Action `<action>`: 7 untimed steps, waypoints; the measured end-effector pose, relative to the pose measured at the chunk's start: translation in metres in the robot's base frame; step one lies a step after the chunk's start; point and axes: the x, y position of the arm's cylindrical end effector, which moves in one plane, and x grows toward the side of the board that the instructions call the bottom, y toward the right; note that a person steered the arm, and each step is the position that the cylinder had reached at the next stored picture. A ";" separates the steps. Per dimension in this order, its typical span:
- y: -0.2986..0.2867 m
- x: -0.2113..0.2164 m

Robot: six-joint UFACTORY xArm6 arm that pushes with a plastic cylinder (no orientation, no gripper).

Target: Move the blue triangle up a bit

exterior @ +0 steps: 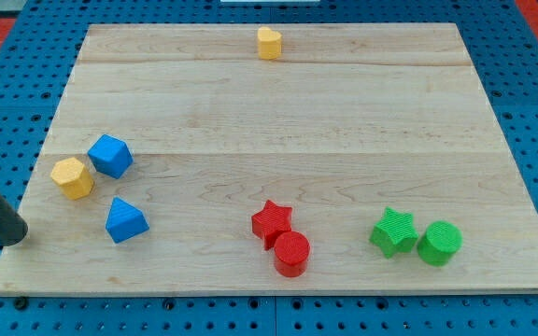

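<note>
The blue triangle (125,221) lies on the wooden board (278,121) at the lower left. My rod comes in from the view's left edge, and my tip (15,238) rests near the board's left edge, to the left of and slightly below the blue triangle, well apart from it. A blue cube (110,156) sits above the triangle, and a yellow hexagonal block (72,177) sits just off the cube's lower left side.
A red star (272,222) touches a red cylinder (291,254) at the bottom middle. A green star (393,231) and a green cylinder (439,244) sit at the bottom right. A yellow heart-like block (269,43) is at the top middle.
</note>
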 end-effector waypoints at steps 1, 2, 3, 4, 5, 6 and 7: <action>-0.005 0.017; 0.006 0.045; 0.092 0.017; 0.125 0.008; 0.110 -0.015; 0.126 -0.038; 0.111 -0.067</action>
